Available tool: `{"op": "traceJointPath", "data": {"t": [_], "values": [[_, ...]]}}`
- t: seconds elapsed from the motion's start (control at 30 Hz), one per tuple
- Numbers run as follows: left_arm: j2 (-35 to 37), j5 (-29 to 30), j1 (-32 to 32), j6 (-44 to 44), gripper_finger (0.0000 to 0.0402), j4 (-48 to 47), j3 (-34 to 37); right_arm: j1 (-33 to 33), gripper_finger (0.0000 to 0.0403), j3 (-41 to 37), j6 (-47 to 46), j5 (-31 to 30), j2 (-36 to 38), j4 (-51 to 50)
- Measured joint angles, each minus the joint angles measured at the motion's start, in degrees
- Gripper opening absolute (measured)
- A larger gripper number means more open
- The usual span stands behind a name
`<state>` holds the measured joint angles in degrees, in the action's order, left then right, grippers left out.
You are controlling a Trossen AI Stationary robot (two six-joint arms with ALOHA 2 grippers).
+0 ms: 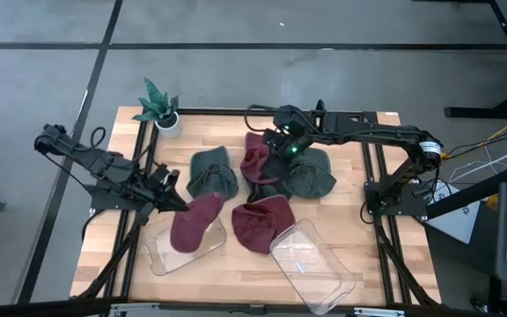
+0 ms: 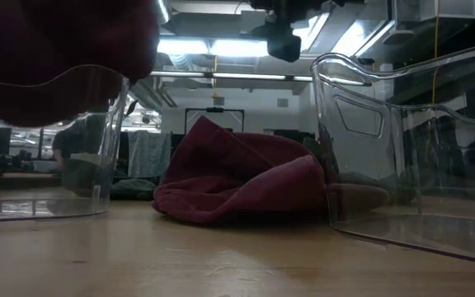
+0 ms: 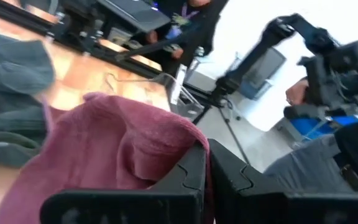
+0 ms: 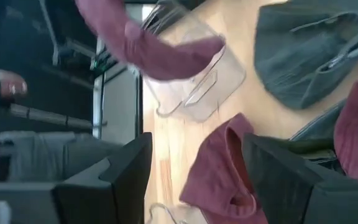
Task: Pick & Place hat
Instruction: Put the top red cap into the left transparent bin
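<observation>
My left gripper (image 1: 180, 203) is shut on a maroon hat (image 1: 195, 225) above the left clear bin (image 1: 161, 260). In the low view this hat (image 2: 56, 49) hangs with its lower part inside the bin's walls (image 2: 105, 157), clear of the floor. My right gripper (image 1: 285, 150) is open and hovers over a pile of hats at the table's far middle: a maroon one (image 1: 256, 164) and a green one (image 1: 313, 174). Its fingers straddle nothing (image 4: 197, 177). Another green hat (image 1: 212, 173) and another maroon hat (image 1: 262, 224) lie flat on the table. My left gripper pinches the maroon hat at a bunched fold of its fabric (image 3: 182, 146) between the two shut fingers (image 3: 229, 180). The fingers come level from the table's left. The hat hangs slack beyond and below the fingers, lifted off the table, over the left bin.
A second clear bin (image 1: 312, 264) lies slanted at the near right; in the low view its wall (image 2: 402, 140) stands close. A potted plant (image 1: 160, 110) sits at the far left corner. Bare wood shows along the near edge (image 2: 221, 264). A person's hand (image 4: 11, 84) shows beyond the table.
</observation>
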<state>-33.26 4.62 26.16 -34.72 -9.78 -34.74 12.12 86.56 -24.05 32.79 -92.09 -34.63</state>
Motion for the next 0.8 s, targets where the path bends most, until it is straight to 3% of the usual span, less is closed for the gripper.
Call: {"op": "traceJointPath", "data": {"t": [0.27, 0.47, 0.8], "values": [[2.97, 2.11, 5.54, 4.52, 0.0003, 7.41, 9.8, 0.0, 0.0248, 0.0, -9.14, -3.49, -0.01, 7.65], [3.63, 3.45, 6.8, 8.43, 0.0003, 8.38, 13.18, 0.0, 0.0248, 0.0, -13.73, -6.5, 0.0, 10.2], [5.4, 8.07, 9.01, 7.82, 0.0003, 5.04, 15.0, 0.0, 0.0248, 0.0, -16.22, -7.82, 0.0, 10.43]]}}
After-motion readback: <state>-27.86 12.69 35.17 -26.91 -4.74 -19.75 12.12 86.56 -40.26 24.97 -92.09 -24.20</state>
